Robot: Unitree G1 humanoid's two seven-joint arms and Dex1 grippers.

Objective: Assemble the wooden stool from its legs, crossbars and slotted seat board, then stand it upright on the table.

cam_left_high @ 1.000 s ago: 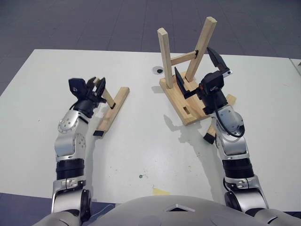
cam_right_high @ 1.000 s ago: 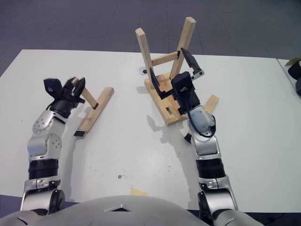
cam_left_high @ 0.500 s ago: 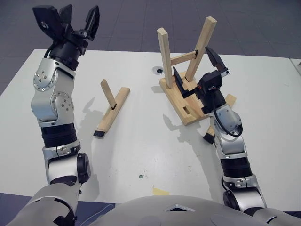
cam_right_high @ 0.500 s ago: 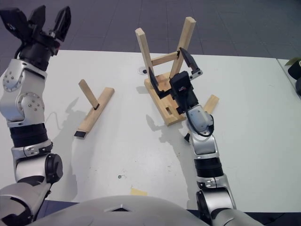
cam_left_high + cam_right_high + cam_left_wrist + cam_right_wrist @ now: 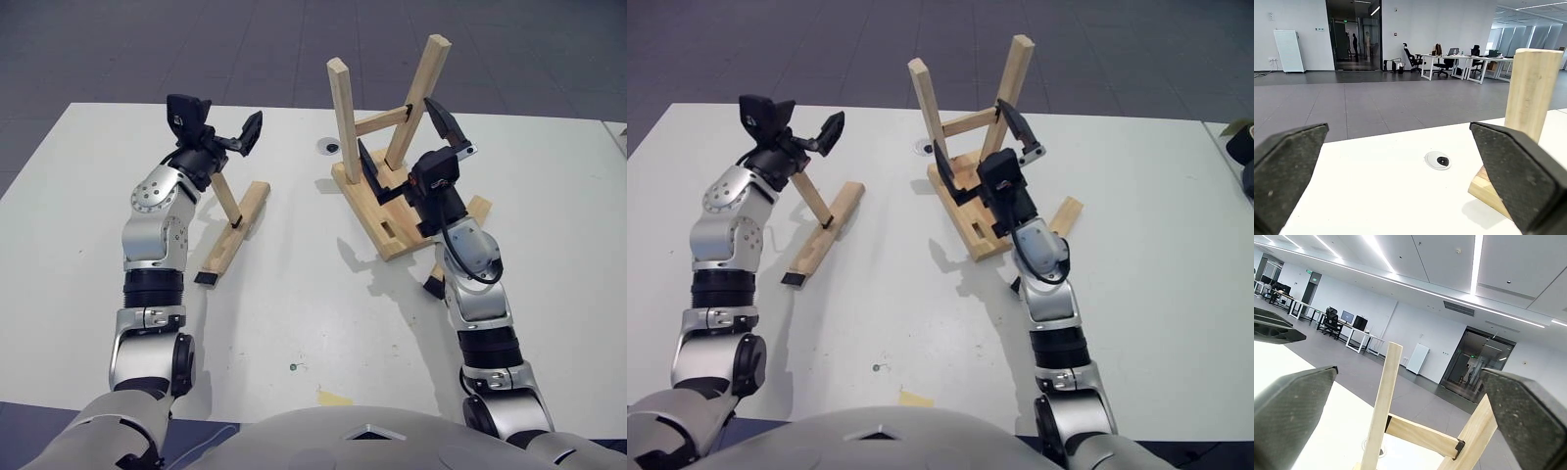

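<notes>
1. On the left of the white table (image 5: pixel 294 323): a loose leg (image 5: pixel 238 227) lies flat, with a short crossbar (image 5: pixel 227 198) standing up from it. Both are where they were a second ago.
2. Just above that crossbar's top end: the left gripper (image 5: pixel 220 132), jaws spread wide, holding nothing. A second ago it sat low at the crossbar, and half a second ago it had swung high. It has now come back down. This looks like a fresh approach for a grasp, and the piece is not yet lifted.
3. Right of centre: the slotted seat board (image 5: pixel 377 213) lies flat on the table. Two upright legs (image 5: pixel 343 113) rise from it, linked by a joining crossbar (image 5: pixel 382 120). None of these has moved.
4. Over the board, beside those legs: the right gripper (image 5: pixel 407 147), jaws wide, gripping nothing, hardly shifted.
5. Far right: a second loose leg (image 5: pixel 479 207) lies partly under the right arm.
6. Judgement: the stool is about half built, and the left-hand leg set still has to go into the board.
</notes>
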